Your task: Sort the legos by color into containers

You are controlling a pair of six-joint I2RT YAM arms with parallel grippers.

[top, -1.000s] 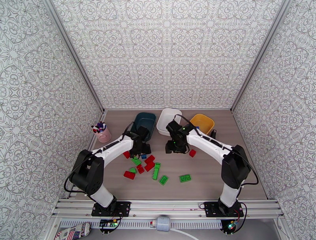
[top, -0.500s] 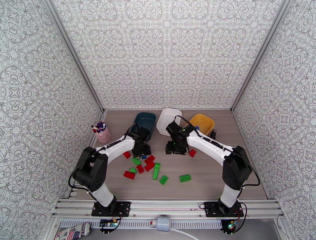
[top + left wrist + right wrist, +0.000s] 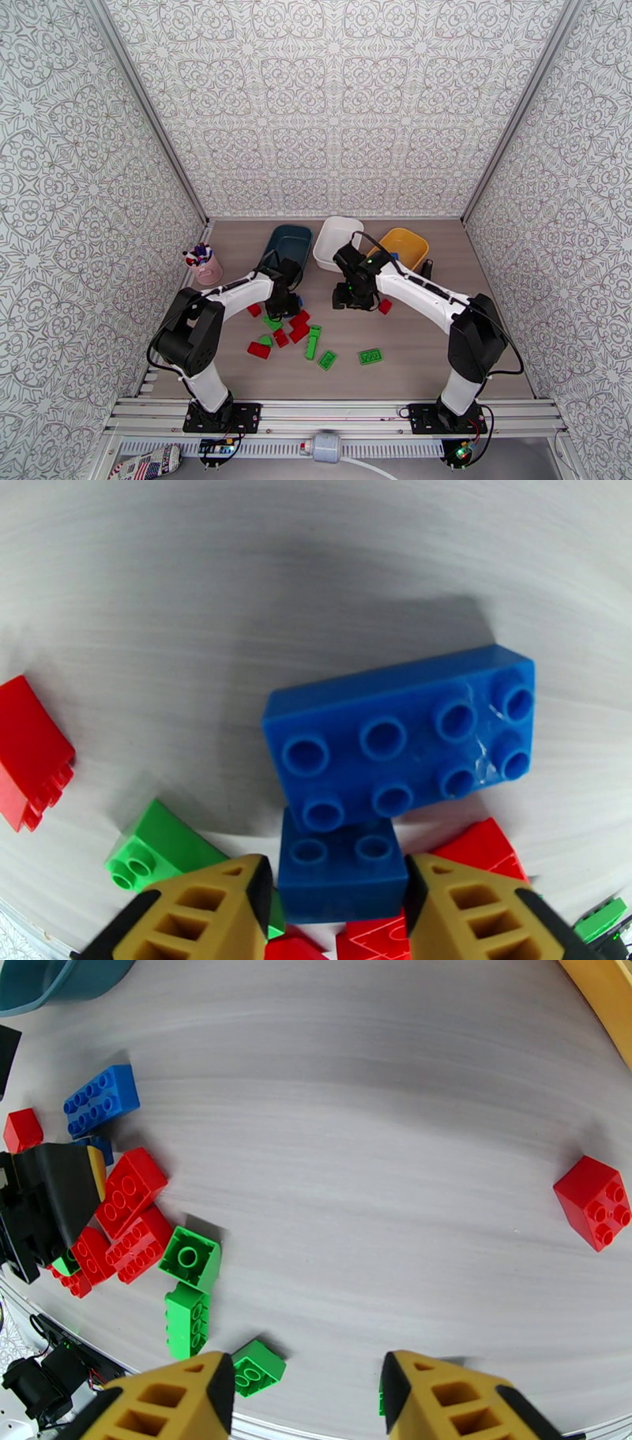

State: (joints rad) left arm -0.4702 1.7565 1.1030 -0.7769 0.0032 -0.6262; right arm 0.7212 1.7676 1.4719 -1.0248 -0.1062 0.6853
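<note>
Straddling small blue square studded plastic brick (image 3: 340, 857): left gripper (image 3: 335, 886), fingers part-open, slim gap on one side, nothing clamped. Brick sits on table, touching long blue studded brick (image 3: 403, 733), with red bricks (image 3: 474, 857) crowding alongside.
Risk (est.): closing may snag the long brick or shove the red ones; an off-centre pinch could twist the brick out.
Left arm: reaching fwd, wrist pitched down, near dark teal plastic tray (image 3: 288, 241).
Right gripper (image 3: 304, 1402): wide open, empty, low over table.

Three trays, teal (image 3: 291, 237), white (image 3: 336, 235), yellow (image 3: 407, 243), and one pen cup (image 3: 209, 272).
</note>
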